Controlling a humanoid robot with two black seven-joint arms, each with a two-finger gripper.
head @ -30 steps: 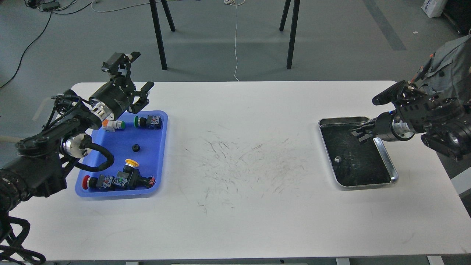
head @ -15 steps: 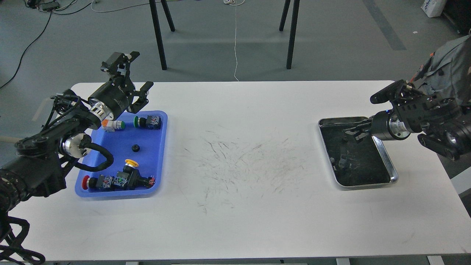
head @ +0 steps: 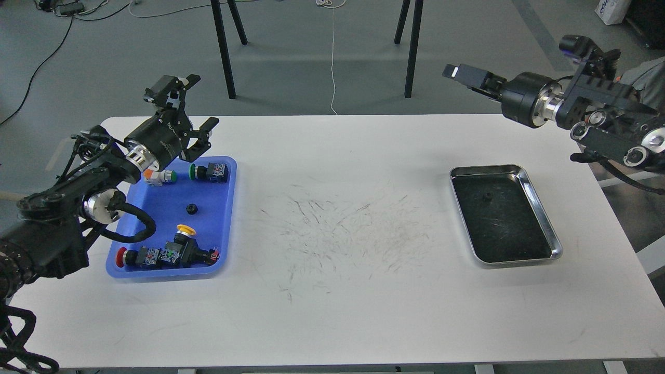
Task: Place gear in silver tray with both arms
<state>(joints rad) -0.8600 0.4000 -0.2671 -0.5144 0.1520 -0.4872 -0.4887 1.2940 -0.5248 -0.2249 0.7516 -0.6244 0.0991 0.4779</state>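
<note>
The silver tray [head: 546, 221] lies on the right side of the white table. A small black gear [head: 488, 197] rests on its dark bottom, near the far end. A second small black gear [head: 191, 209] lies in the blue plastic tray [head: 228, 218] on the left. My left gripper [head: 206, 99] is open and empty, raised above the far left corner of the blue tray. My right gripper [head: 457, 72] is high beyond the table's far edge, pointing left and clear of the silver tray. It holds nothing that I can see, and its fingers cannot be told apart.
The blue tray also holds several push-button switches: green-capped [head: 208, 171], yellow-capped [head: 185, 230] and red-capped [head: 130, 256]. The middle of the table [head: 337, 223] is scuffed. Black stand legs [head: 224, 49] rise behind the far edge.
My right gripper has lifted out of the silver tray and swung up and back past the far edge. A gear now lies uncovered in the tray. The left arm has barely moved.
</note>
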